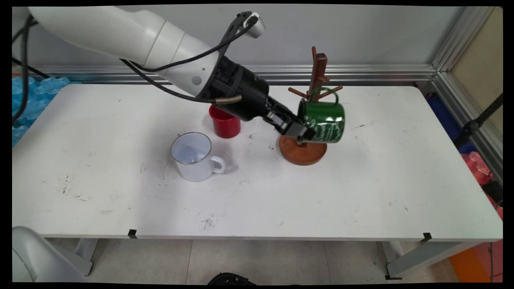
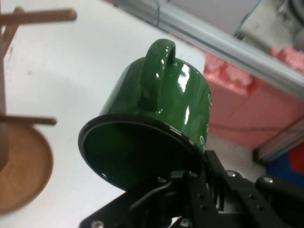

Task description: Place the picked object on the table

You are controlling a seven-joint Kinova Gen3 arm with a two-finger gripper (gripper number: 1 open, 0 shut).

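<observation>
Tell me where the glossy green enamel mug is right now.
In the main view the green enamel mug sits right of centre, held on its side by the black gripper above the wooden mug tree, its handle up by the pegs.

We see our white arm (image 1: 120,36) reaching in from the upper left, sloping down to the right over the table, its black gripper (image 1: 302,134) clamped on the rim of a green mug (image 1: 323,120) held off the surface.

Green mug (image 1: 323,119), white lettering
</observation>
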